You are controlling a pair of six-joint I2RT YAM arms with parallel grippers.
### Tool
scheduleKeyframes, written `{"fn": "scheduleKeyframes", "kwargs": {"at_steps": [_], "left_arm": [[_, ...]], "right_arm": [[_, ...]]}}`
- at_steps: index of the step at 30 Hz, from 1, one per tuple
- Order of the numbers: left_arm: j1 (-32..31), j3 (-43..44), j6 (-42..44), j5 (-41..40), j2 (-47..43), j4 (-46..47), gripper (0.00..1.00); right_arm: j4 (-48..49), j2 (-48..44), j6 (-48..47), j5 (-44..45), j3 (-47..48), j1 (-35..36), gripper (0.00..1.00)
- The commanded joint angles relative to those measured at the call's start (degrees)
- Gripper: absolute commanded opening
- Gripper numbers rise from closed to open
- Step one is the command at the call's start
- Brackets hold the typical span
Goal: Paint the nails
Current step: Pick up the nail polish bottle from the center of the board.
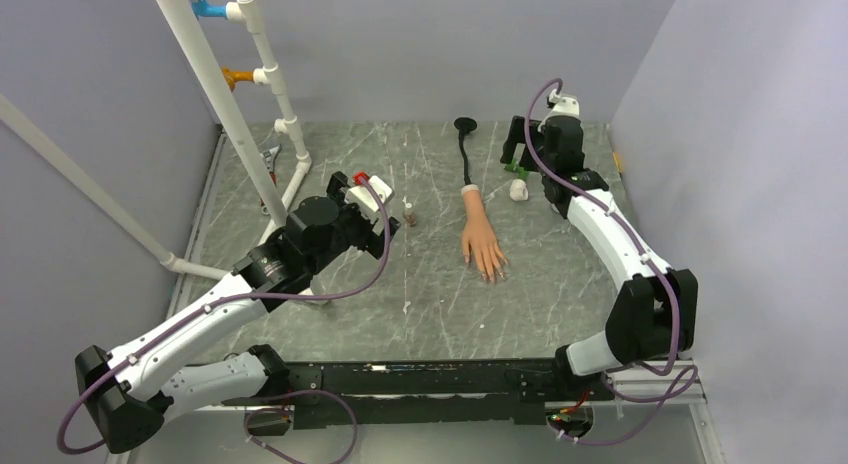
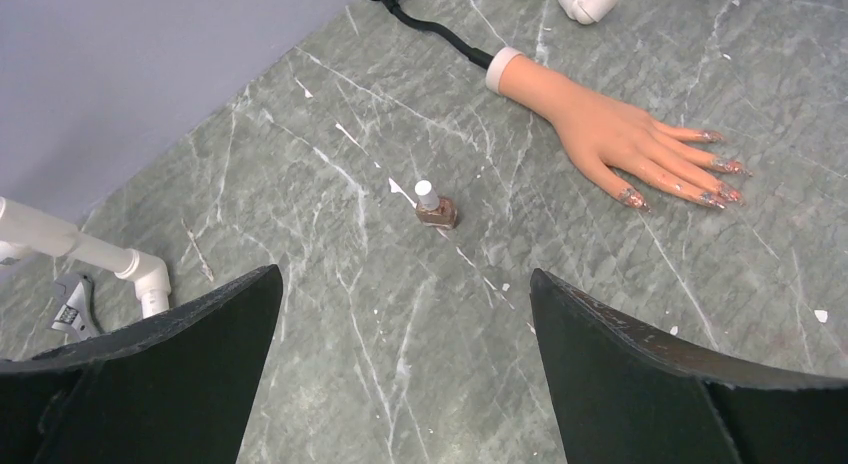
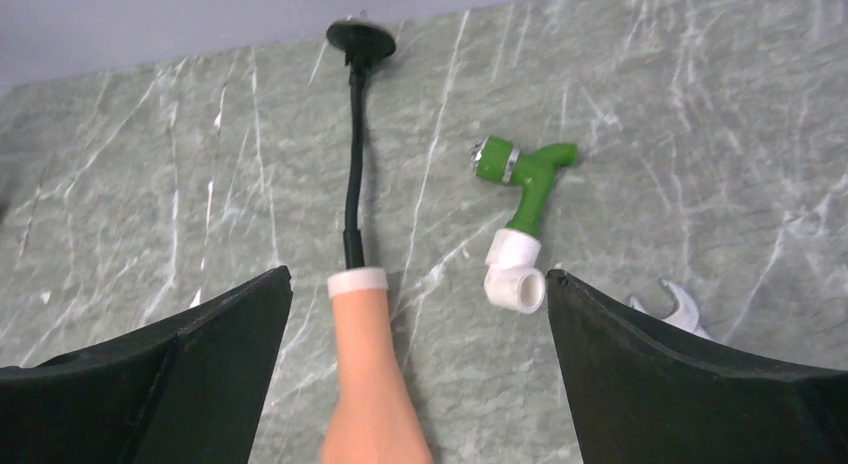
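The bottle (image 2: pixel 436 209) stands left of the mannequin hand (image 2: pixel 610 129) on the table (image 2: pixel 400 354).

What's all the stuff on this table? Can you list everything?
mannequin hand: one, peach, white cuff, flat mid-table
nails: at least four showing, glittery brownish, on its fingertips
bottle: one, brown, white cap, upright left of the hand
stalk: one, black, from cuff to round foot behind
tap fitting: one, green on white elbow, right of cuff
pipe frame: one, white, blue and orange joints, back left
wrenches: two, one by the frame, one silver at right
table: one, grey-green marbled
left gripper: one, black, open, near the bottle
right gripper: one, black, open, near the tap fitting
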Motion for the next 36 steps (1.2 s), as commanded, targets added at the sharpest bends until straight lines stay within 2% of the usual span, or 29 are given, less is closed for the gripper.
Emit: {"fn": "scheduleKeyframes", "kwargs": {"at_steps": [1, 4, 11, 14, 20, 24, 30, 34, 36], "left_arm": [[-0.2, 1.8, 0.2, 0.5, -1.7, 1.3, 0.99], [-0.3, 1.6, 0.2, 0.7, -2.2, 1.6, 0.99], [-0.3, 1.8, 0.5, 1.5, -2.6, 1.2, 1.00], [-0.3, 1.2, 1.3, 2.8, -3.5, 1.5, 1.00], [-0.3, -1.3, 2.6, 2.2, -3.5, 4.9, 0.99], [-0.3, 0.9, 1.1, 1.3, -0.9, 2.0, 0.99], [-0.3, 1.7, -0.6, -0.7, 1.5, 1.3, 0.99], [-0.3, 1.5, -0.6, -0.5, 1.1, 1.5, 0.99], [-0.3, 1.2, -0.3, -0.2, 0.6, 1.6, 0.99]], "right_arm": [[4.8, -6.0, 1.6, -5.0, -4.2, 0.9, 1.00], [5.9, -9.9, 1.0, -7.5, -8.0, 2.4, 1.00], [3.0, -15.2, -1.5, -4.2, -12.4, 11.1, 1.00], [5.5, -17.9, -2.6, -7.3, -16.6, 14.4, 1.00], [14.8, -22.9, -7.3, -22.1, -25.6, 17.6, 1.00], [15.4, -21.2, -8.2, -26.8, -26.9, 18.5, 1.00], [20.1, -15.8, -3.9, -25.8, -27.1, 20.1, 1.00], [23.0, -9.3, -8.5, -25.0, -25.3, 21.3, 0.99], [23.2, -5.1, -14.4, -29.1, -24.1, 21.8, 0.99]]}}
